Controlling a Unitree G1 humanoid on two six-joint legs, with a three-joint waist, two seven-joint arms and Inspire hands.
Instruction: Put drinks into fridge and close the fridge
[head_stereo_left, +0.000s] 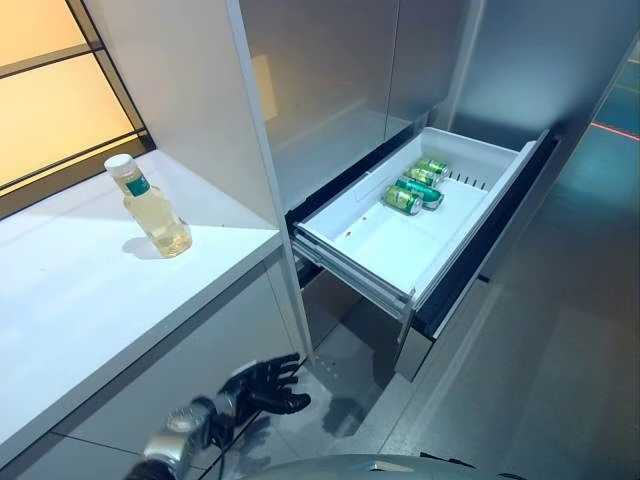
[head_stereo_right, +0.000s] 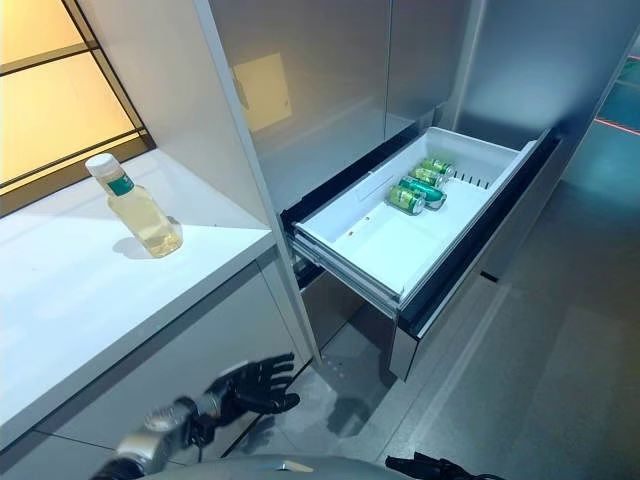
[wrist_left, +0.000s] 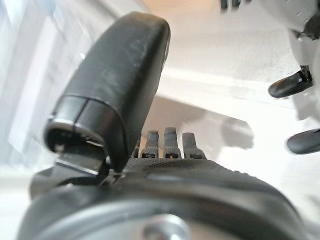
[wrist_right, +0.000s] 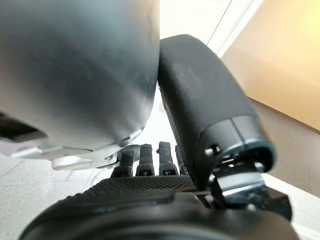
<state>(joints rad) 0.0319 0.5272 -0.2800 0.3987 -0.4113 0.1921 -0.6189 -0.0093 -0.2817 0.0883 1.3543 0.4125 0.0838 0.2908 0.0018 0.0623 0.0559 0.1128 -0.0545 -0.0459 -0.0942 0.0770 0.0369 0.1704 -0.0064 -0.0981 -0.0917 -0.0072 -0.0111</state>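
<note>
A clear bottle (head_stereo_left: 150, 210) of pale yellow drink with a white cap and green neck band stands upright on the white counter (head_stereo_left: 80, 300). To its right the fridge's white drawer (head_stereo_left: 352, 253) is pulled out, and four green cans (head_stereo_left: 415, 187) lie at its far end. My left hand (head_stereo_left: 262, 388) hangs low in front of the counter's cabinet, below the bottle, open and holding nothing. My right hand (head_stereo_right: 432, 466) only just shows at the bottom edge. In its wrist view the fingers (wrist_right: 150, 159) are straight and empty.
A white upright panel (head_stereo_left: 200, 100) separates the counter from the fridge's grey upper doors (head_stereo_left: 330, 80). The drawer's dark front (head_stereo_left: 470, 270) juts out over the grey floor (head_stereo_left: 540, 380). A window (head_stereo_left: 50, 90) runs behind the counter.
</note>
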